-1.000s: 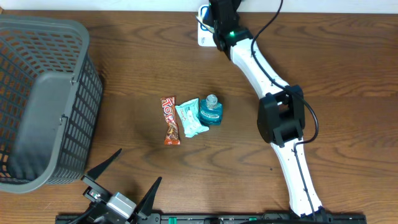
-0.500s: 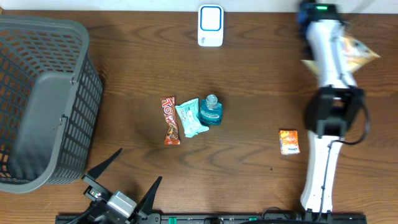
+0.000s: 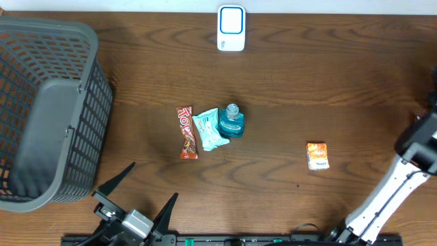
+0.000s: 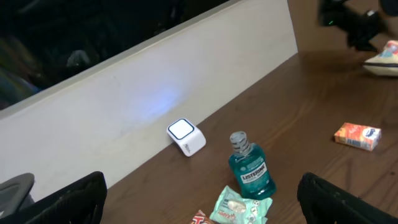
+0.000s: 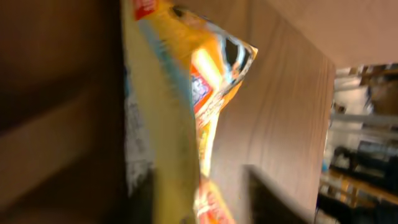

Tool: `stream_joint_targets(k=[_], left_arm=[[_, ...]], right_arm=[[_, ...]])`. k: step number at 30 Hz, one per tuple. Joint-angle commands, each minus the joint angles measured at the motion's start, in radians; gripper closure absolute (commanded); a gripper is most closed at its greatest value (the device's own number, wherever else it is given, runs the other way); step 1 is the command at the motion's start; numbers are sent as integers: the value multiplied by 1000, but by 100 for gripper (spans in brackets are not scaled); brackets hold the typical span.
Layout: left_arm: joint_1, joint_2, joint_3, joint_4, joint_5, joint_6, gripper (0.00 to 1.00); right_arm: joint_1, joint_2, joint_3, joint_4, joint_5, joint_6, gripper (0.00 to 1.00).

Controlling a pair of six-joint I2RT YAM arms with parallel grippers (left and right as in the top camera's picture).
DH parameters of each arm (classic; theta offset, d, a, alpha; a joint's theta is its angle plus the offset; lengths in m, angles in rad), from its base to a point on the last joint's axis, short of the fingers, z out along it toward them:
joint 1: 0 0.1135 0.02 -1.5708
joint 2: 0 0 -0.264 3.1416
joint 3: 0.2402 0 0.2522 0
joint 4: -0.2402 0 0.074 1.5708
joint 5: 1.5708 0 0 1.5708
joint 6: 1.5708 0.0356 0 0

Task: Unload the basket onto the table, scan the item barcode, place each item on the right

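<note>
The white scanner (image 3: 231,28) stands at the table's far edge, also the small white box (image 4: 186,137) in the left wrist view. A yellow-orange snack bag (image 5: 186,93) fills the blurred right wrist view, between the spread fingers of my right gripper (image 5: 202,186); bare wood shows between it and the right-hand finger (image 5: 277,196). The same bag (image 4: 384,57) is out of sight in the overhead view. From overhead only the right arm (image 3: 418,143) shows at the right edge. My left gripper (image 3: 151,183) is open and holds nothing at the near edge.
A grey basket (image 3: 48,109) takes up the left side. A red candy bar (image 3: 186,132), a teal packet (image 3: 209,130) and a teal mouthwash bottle (image 3: 232,121) lie mid-table. A small orange box (image 3: 317,156) sits to the right.
The right arm swung from above the scanner to the table's far right edge with the snack bag, and its jaws have parted. The left arm has not moved.
</note>
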Motion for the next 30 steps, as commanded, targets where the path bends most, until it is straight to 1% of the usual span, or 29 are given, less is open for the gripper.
stream_joint_targets(k=[1,2,4,6,7,8,11,13,14,15,19,20,22,25,26,30], left_arm=[[0,-7,-16,0,-2,26,2],[0,-7,-16,1,-2,26,2],[0,-7,-16,5,-2,26,2],[0,-7,-16,6,-2,26,2],[0,-7,-16,6,-2,26,2],[0,-7,-16,9,-2,26,2],[0,-7,-16,9,-2,26,2],[0,-7,-16,9,-2,26,2],[0,-7,-16,9,-2,26,2],[0,-7,-16,9,-2,26,2],[0,-7,-16,9,-2,26,2],[0,-7,-16,9,-2,26,2],[0,-7,-16,9,-2,26,2],[0,-7,-16,9,-2,26,2],[0,-7,-16,9,-2,26,2],[0,-7,-16,9,-2,26,2]], right_arm=[[-92,-87,1,-8,-168,-48,1],[-112,-103,1,-8,-234,-68,1],[-146,-161,1,-1,-430,-130,1],[-151,-223,1,12,-594,-182,1],[-146,-267,1,22,-685,-211,1],[-124,-336,1,39,-829,-258,1],[-58,-449,1,45,-1021,-266,1],[-10,-496,1,26,-1053,-233,1],[37,-528,1,-13,-1049,-172,1],[64,-542,1,-34,-1049,-145,1],[259,-582,1,-165,-1053,10,1],[334,-582,-3,-195,-1058,71,1],[447,-582,-26,-195,-1088,68,1],[580,-582,-68,-187,-1066,52,1],[657,-582,-101,-172,-1059,53,1],[813,-582,-186,-108,-1059,72,1]])
